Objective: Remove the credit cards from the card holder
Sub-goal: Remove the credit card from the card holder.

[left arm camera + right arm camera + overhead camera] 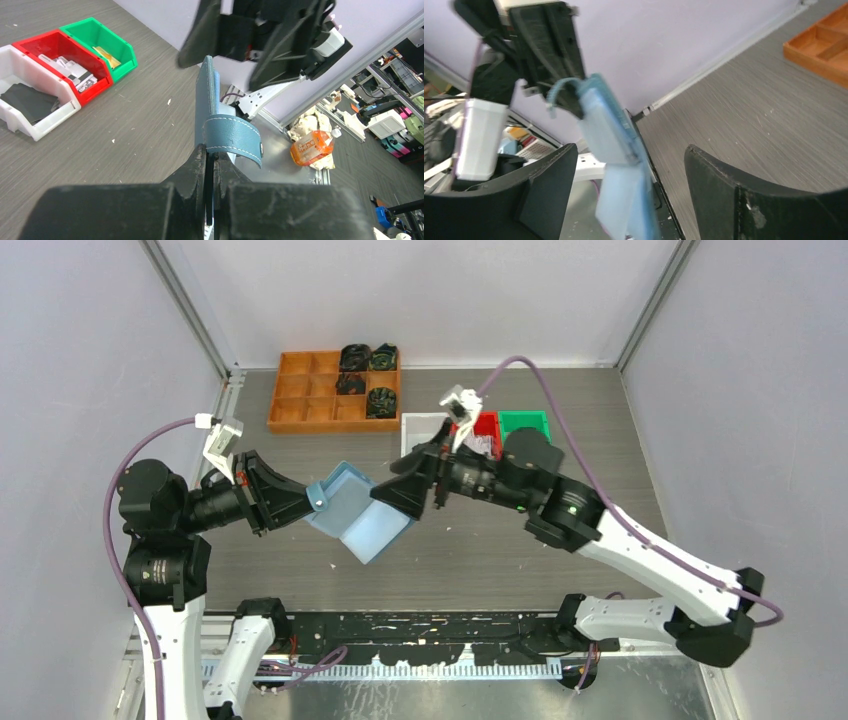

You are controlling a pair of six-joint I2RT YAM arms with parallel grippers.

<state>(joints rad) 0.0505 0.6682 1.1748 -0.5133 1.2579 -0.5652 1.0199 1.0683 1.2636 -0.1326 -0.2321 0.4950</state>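
The top camera looked steeply down from high behind the near edge, taking in the whole worktop [600, 425]. The left wrist camera sat close behind the left tool [210, 161], facing right; the right wrist camera peered past the right tool [629, 152], facing left. All three views shared the card holder [352, 517] between them.
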